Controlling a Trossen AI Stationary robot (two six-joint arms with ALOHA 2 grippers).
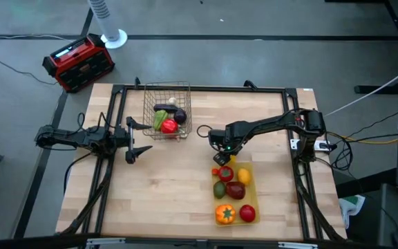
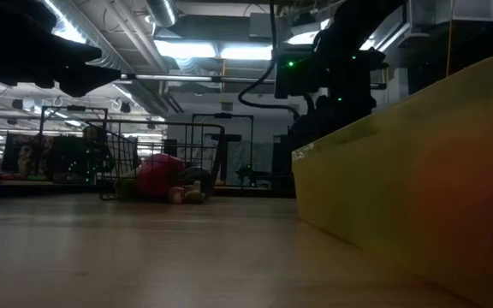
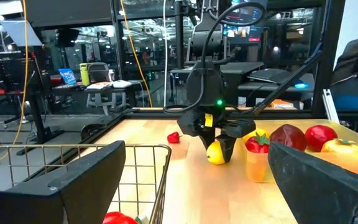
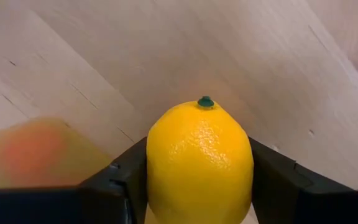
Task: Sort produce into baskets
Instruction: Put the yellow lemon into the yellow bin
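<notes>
The right tool (image 3: pixel 218 151) was down at the middle of the bench (image 1: pixel 164 187), and its two dark fingers (image 4: pixel 114 180) sat pressed against both sides of a yellow lemon (image 4: pixel 199 162), green stem nub in plain view of the wrist camera. Clamped on it, by the look of the wrist view. That lemon hung just off the far end of the translucent yellow tray (image 1: pixel 253 181), where a red pepper, another lemon, a green fruit, a dark red apple, an orange pepper and a red tomato lay. A small red piece (image 3: pixel 174 137), possibly a strawberry, though it was too small to be sure, lay alone on the wood beyond the tool. Over on the other side, the left tool (image 1: pixel 135 141) waited with its fingers wide apart, holding nothing, right beside the wire-mesh basket (image 1: pixel 166 90). Inside that basket sat a purple eggplant (image 1: pixel 165 107), a red vegetable (image 1: pixel 169 126) and something green (image 1: pixel 159 120).
</notes>
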